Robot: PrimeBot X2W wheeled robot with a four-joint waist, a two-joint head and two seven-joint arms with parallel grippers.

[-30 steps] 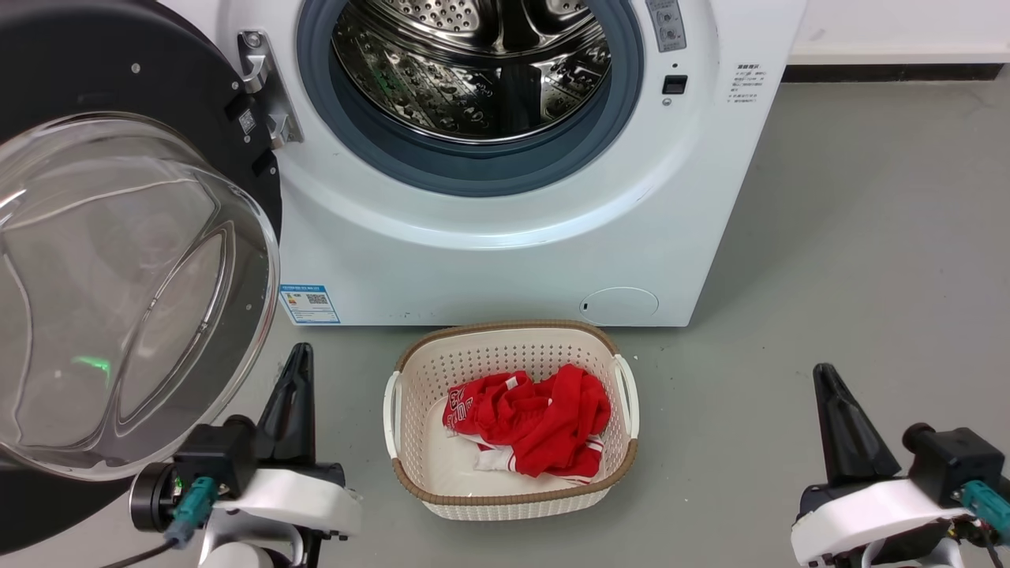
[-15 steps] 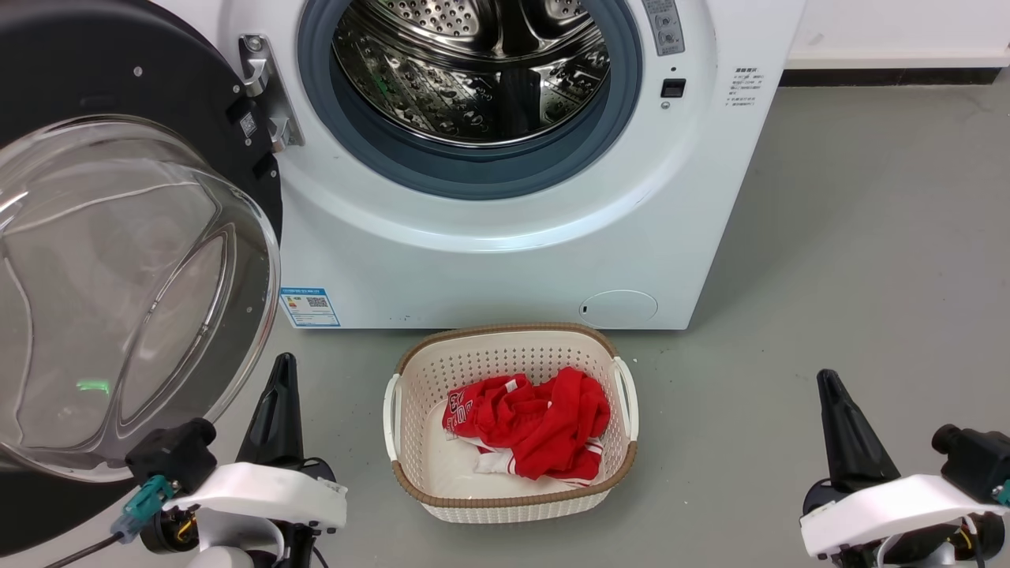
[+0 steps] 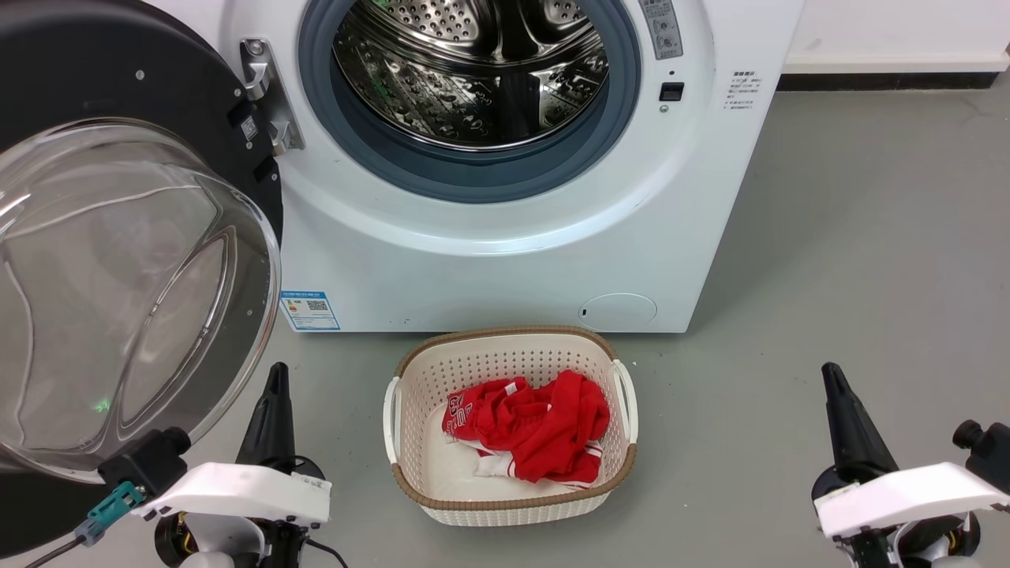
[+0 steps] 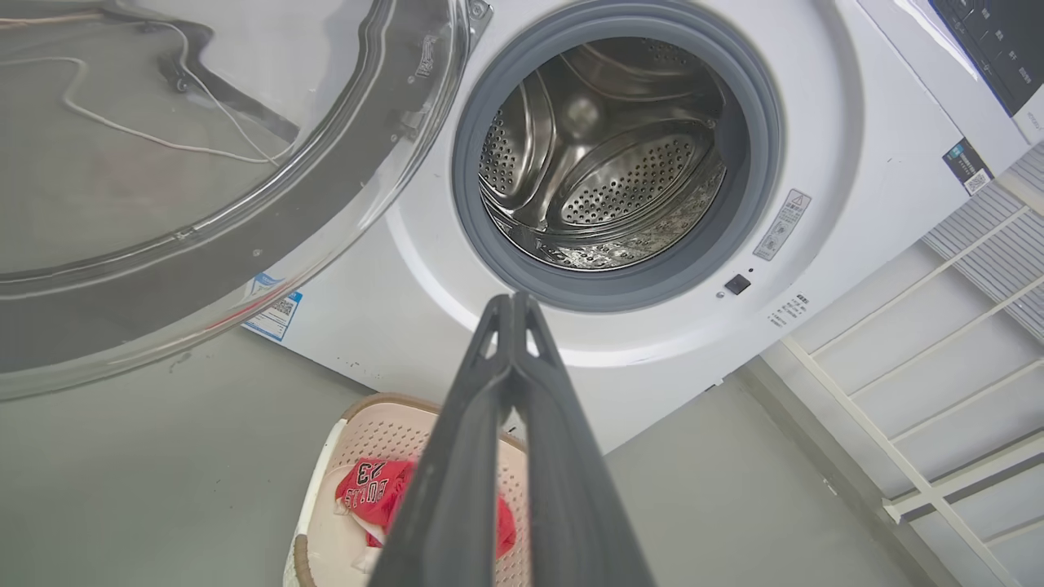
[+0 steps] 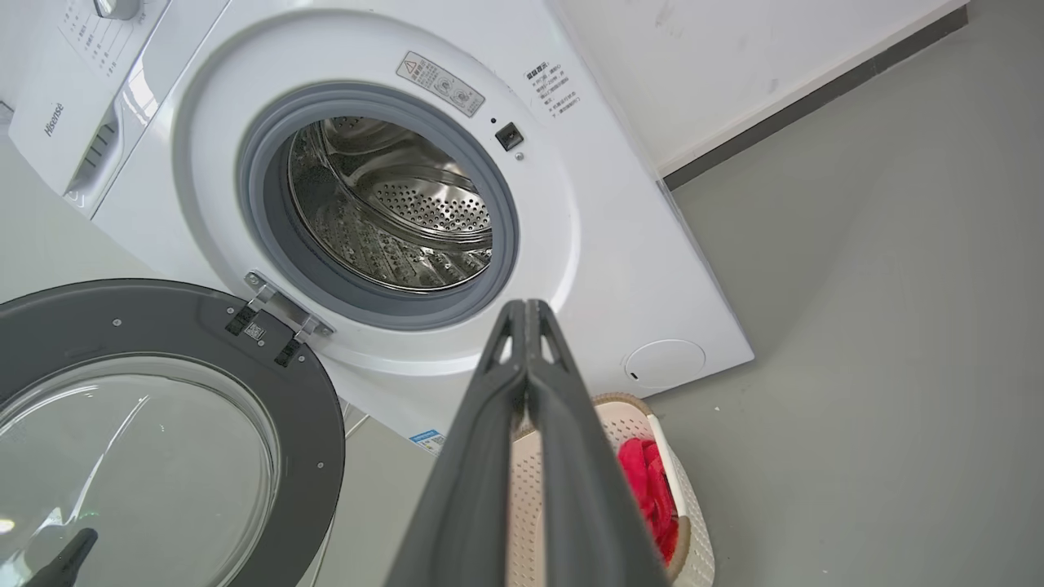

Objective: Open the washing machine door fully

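In the head view, the washing machine (image 3: 489, 260) stood with its steel drum (image 3: 473, 71) exposed. The washing machine door (image 3: 118, 79) was swung wide on its hinge at the machine's left side, its clear glass bowl bulging towards the camera. A pale perforated basket (image 3: 505, 335) sat on the grey floor (image 3: 852, 276) just in front of the machine, holding a crumpled red garment (image 3: 536, 426). The left gripper (image 3: 276, 379) hung in front of the machine's lower left corner, close beside the door's glass but apart from it, fingers pressed together. The right gripper (image 3: 830, 377) hung well off to the front right of the machine, jaws likewise together and holding nothing.

In the left wrist view, the left gripper's two dark fingers met at their tips, pointing at the machine's front just below the grey gasket (image 4: 758, 130). The door's glass filled the corner to the machine's left.

In the right wrist view, the right gripper's fingers were also closed tip to tip (nothing lay between them), aimed at the machine's front below the drum opening. The door stood out from the machine's hinge side.
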